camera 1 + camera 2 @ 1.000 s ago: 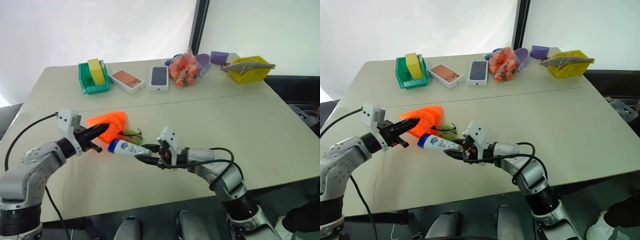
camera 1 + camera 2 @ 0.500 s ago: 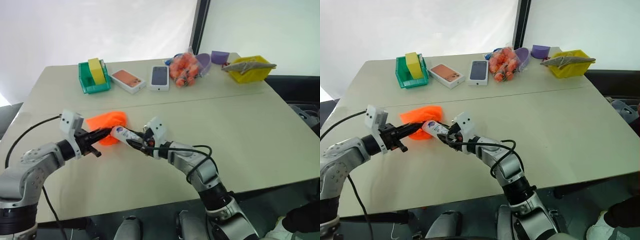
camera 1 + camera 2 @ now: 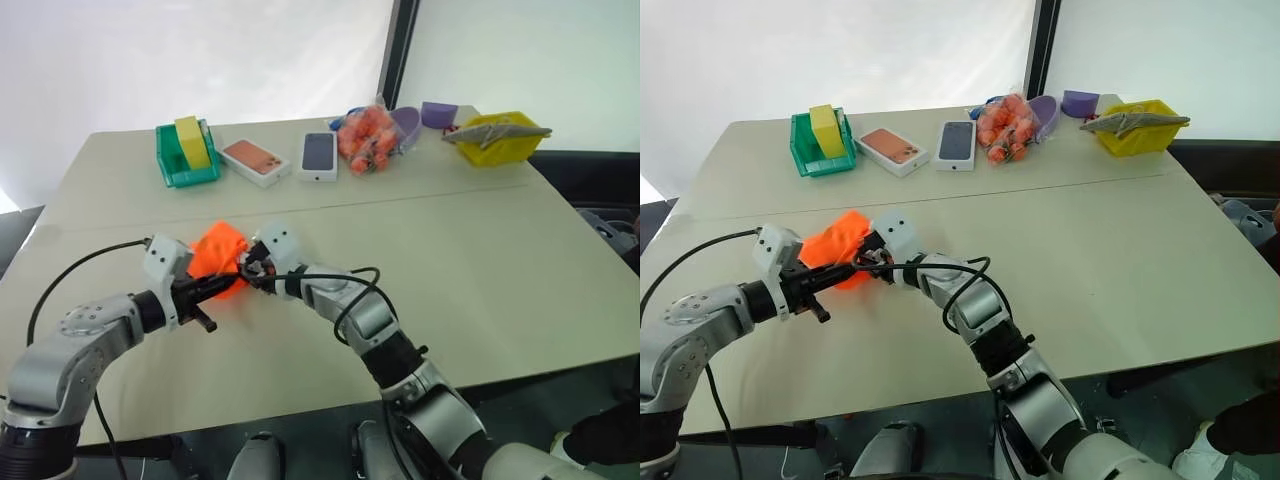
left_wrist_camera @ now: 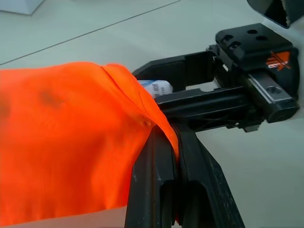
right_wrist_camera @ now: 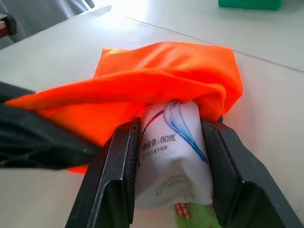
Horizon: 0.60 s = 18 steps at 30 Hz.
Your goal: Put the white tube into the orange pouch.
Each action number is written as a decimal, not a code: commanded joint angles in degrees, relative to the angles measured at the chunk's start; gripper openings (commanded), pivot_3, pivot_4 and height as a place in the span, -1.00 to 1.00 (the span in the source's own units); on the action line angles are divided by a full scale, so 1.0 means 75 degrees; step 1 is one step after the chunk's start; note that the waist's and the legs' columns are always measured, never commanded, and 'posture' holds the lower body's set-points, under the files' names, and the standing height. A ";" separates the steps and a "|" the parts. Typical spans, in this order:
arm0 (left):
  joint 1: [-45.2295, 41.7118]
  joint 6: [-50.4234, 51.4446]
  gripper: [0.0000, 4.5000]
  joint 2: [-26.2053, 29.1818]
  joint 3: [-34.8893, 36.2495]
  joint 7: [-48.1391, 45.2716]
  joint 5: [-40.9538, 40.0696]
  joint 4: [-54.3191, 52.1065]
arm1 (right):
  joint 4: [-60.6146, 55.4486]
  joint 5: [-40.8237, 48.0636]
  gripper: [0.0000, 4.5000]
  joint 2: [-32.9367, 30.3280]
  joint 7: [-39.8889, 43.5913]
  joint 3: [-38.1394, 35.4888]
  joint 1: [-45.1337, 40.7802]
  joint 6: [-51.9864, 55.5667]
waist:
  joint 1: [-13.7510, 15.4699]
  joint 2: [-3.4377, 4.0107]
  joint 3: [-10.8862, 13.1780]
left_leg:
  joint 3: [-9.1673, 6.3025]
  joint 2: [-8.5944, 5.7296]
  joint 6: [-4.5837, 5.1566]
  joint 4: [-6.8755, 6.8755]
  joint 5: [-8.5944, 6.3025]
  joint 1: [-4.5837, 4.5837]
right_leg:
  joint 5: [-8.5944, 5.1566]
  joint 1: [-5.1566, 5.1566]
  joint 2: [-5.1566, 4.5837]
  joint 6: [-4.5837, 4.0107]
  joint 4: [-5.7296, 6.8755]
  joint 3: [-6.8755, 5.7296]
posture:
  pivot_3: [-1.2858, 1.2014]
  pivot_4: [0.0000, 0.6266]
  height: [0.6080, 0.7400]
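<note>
Tube (image 5: 172,156) sat clamped between the right gripper's (image 5: 171,190) fingers at left-centre of the frame, its front end already under the pouch's (image 5: 166,80) rim. Left gripper (image 4: 166,156) pinched that rim shut-fingered, apparently lifting the mouth for entry. Far behind, top of frame, phone boxes (image 3: 290,158) lay untouched.

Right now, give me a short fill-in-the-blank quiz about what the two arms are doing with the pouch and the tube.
1. The right gripper is shut on the white ____.
2. The left gripper pinches the edge of the ____ pouch.
3. The tube's front end sits under the pouch's ____.
4. The green bin at the table's far side holds a ____ block.

Missing words: tube; orange; fabric; yellow
</note>
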 commanded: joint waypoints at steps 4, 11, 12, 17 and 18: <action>0.0141 -0.0184 -1.00 -0.0162 -0.0031 0.0073 -0.0108 -0.0600 | 0.1061 -0.0449 -0.34 0.0637 -0.0072 0.0216 -0.0817 -0.0579 | -0.0005 0.0001 -0.0001 | 0.0000 0.0000 0.0001 0.0001 0.0000 0.0008 | 0.0000 0.0002 0.0001 0.0000 0.0007 0.0000 | 0.03 -0.52 1.00; 0.0805 -0.0189 -1.00 -0.0159 0.0695 0.0105 -0.0282 -0.0528 | 0.0292 0.0093 0.20 0.0528 0.0429 0.0156 -0.0455 -0.0498 | -0.0020 0.0002 -0.0001 | -0.0002 0.0000 0.0001 0.0001 0.0000 0.0007 | 0.0000 0.0000 0.0001 -0.0001 0.0010 0.0001 | 0.03 -0.52 1.00; 0.0916 -0.0245 -1.00 -0.0122 0.0792 0.0057 -0.0252 -0.0437 | 0.0102 0.0116 0.44 0.0460 0.0521 0.0221 -0.0366 -0.0496 | -0.0018 0.0003 0.0000 | -0.0002 0.0000 0.0001 0.0000 0.0000 0.0003 | 0.0000 -0.0004 0.0001 -0.0001 0.0009 0.0001 | 0.03 -0.52 1.00; 0.1052 -0.0349 -1.00 -0.0238 0.1126 0.0097 -0.0315 -0.0056 | -0.1262 0.0272 0.98 -0.0189 0.1365 0.0490 0.0279 -0.0274 | 0.0011 0.0004 0.0000 | -0.0003 0.0000 0.0001 -0.0001 0.0000 -0.0003 | -0.0003 -0.0005 0.0000 0.0002 0.0005 0.0000 | 0.03 -0.52 1.00; 0.1037 -0.0356 -1.00 -0.0279 0.1187 0.0117 -0.0342 0.0011 | -0.1559 0.0271 0.98 -0.0396 0.1554 0.0517 0.0435 -0.0247 | 0.0014 0.0003 0.0000 | -0.0003 0.0000 0.0001 0.0000 0.0000 -0.0006 | -0.0003 -0.0004 0.0000 0.0002 0.0003 0.0000 | 0.03 -0.52 1.00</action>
